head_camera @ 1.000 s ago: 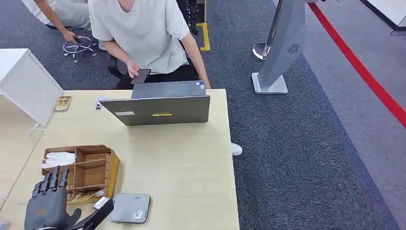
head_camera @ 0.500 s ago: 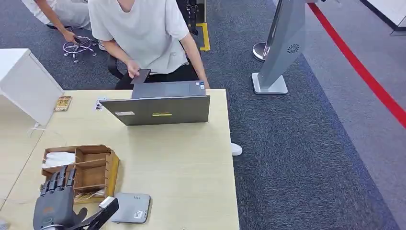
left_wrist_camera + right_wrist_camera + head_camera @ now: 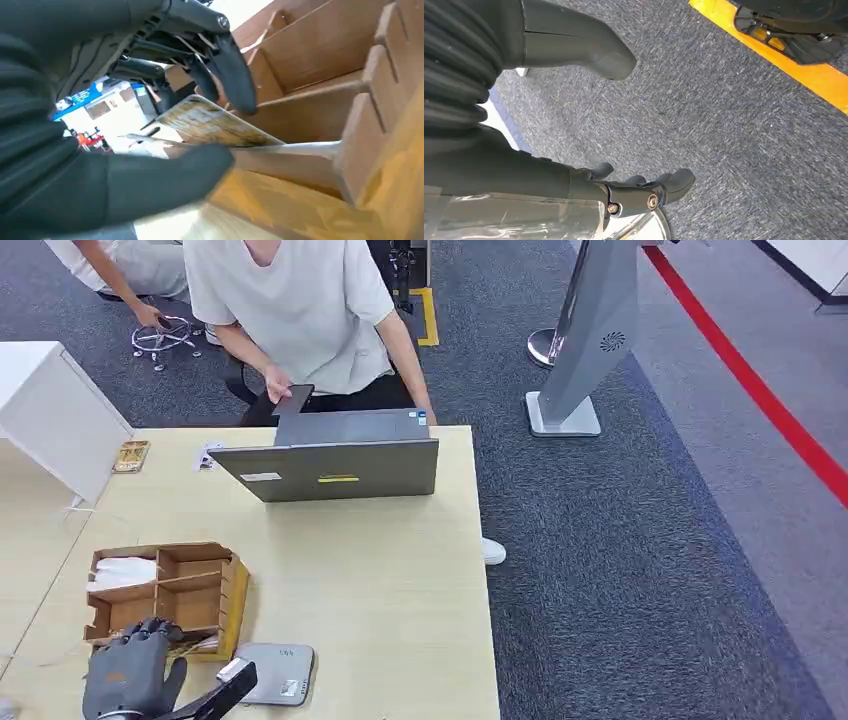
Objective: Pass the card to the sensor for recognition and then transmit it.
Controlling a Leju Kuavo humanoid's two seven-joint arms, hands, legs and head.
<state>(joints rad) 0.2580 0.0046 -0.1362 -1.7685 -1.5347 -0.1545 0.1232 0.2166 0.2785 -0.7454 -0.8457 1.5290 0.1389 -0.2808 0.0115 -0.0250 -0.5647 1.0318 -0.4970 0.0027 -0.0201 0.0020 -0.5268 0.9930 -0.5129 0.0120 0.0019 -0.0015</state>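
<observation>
The left hand [image 3: 130, 680] has dropped from raised to the box [image 3: 200, 585], fingers curling on the card [image 3: 210, 122] in its near slot (grip not yet sure); sensor [image 3: 272, 673] beside the box.

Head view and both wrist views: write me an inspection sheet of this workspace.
Surface: light wooden table, mostly bare.
Job's things: card at the wooden organizer; grey sensor pad beside the organizer.
Clutter: open laptop, small items near the white box.
Hands: left hand curled into the organizer, fingers on the card, grip unconfirmed; right hand over carpet, holding nothing.
Cables: thin cable at the table's left edge.
Surroundings: a person behind the laptop, grey stand, red floor line.
</observation>
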